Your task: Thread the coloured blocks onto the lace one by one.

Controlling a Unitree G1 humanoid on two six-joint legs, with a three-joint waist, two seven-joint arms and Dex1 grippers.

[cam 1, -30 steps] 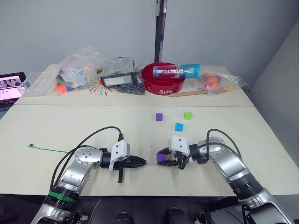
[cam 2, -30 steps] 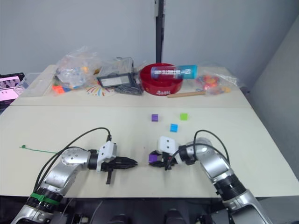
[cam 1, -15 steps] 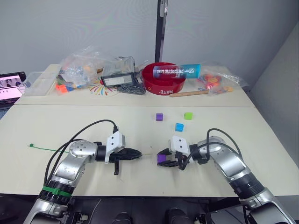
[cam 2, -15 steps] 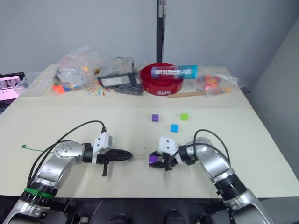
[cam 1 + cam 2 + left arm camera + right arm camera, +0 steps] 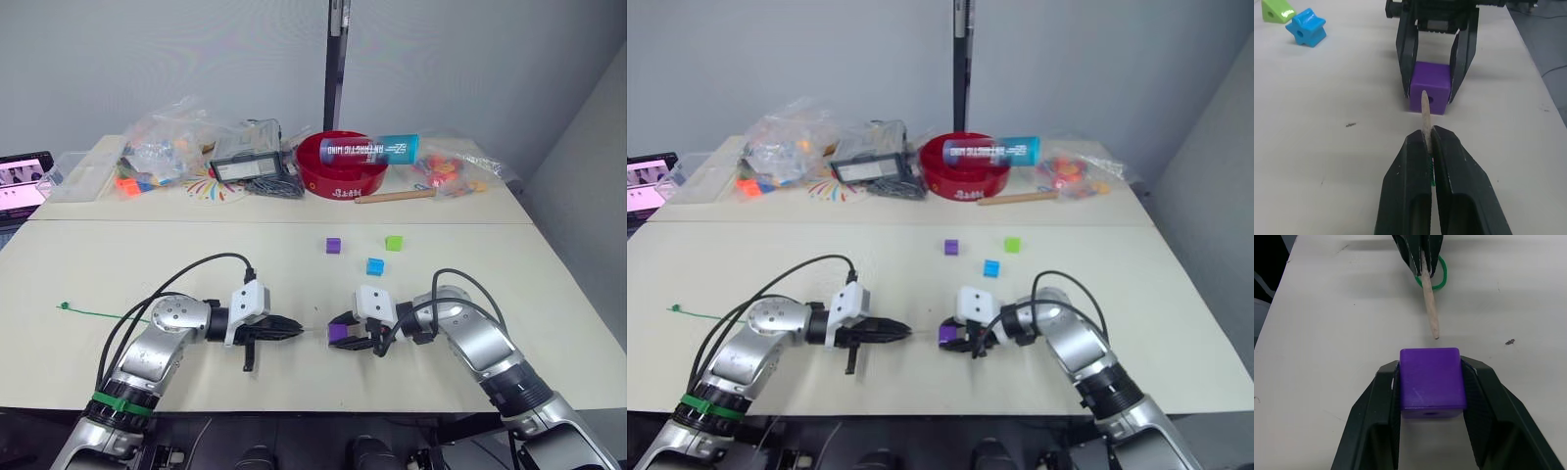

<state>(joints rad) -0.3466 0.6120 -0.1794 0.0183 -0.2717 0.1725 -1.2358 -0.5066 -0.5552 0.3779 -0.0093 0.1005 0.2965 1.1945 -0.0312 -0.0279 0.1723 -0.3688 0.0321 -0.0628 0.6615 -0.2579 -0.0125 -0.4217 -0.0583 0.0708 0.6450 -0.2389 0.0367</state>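
Note:
My right gripper [image 5: 341, 332] is shut on a purple block [image 5: 1432, 377] that is held a little above the table with its hole facing my left gripper. My left gripper [image 5: 297, 333] is shut on the lace's pale stiff tip [image 5: 1424, 113]. The tip points at the block's hole [image 5: 1430, 100] and stops just short of it. The thin green lace trails left across the table to its knot [image 5: 65, 305]. Three loose blocks lie farther back: purple [image 5: 334, 246], blue [image 5: 375, 266] and light green [image 5: 394, 243].
At the back of the table stand a red bowl [image 5: 333, 171] with a blue tube [image 5: 377, 149] across it, a wooden stick [image 5: 395, 196], bags of toys [image 5: 162, 147] and a black device [image 5: 245, 164]. A lit screen [image 5: 22, 181] sits far left.
My left gripper drew back slightly to the left, then came slightly forward again, keeping the lace tip close to the purple block. The right gripper and its block stayed put.

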